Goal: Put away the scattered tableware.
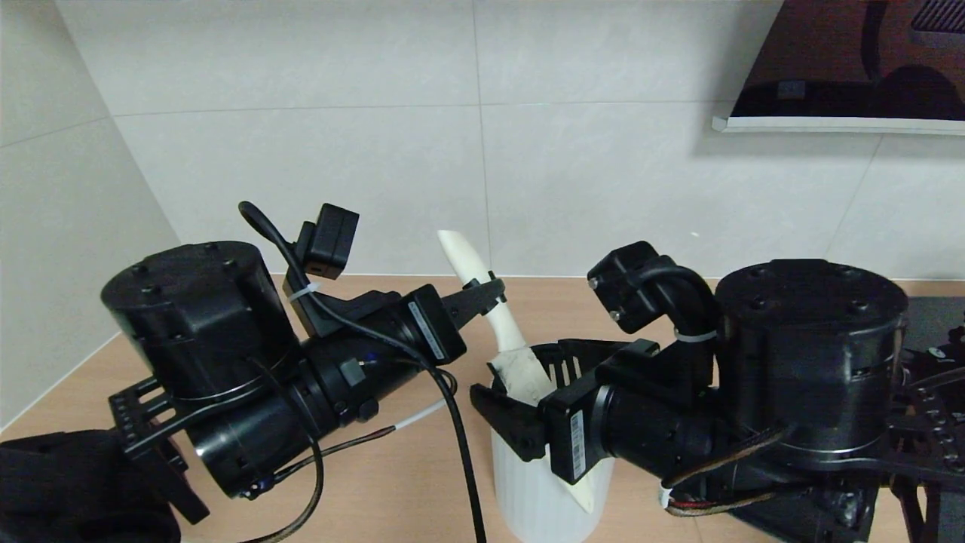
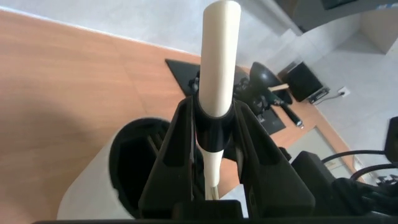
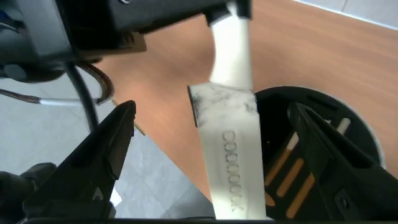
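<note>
Cream knife (image 1: 507, 332), wht holder (image 1: 535, 490)

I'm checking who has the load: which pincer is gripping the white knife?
The left pincer: it is clamped on the handle of the white knife, while the right pincer stands open on either side of the blade.

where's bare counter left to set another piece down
Free: counter between holder and back wall, and toward the left wall. Crowded: at the holder, where left gripper, right gripper and white utensil meet.

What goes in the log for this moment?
left gripper: shut on knife | knife: tilted, at holder | right gripper: open by holder
</note>
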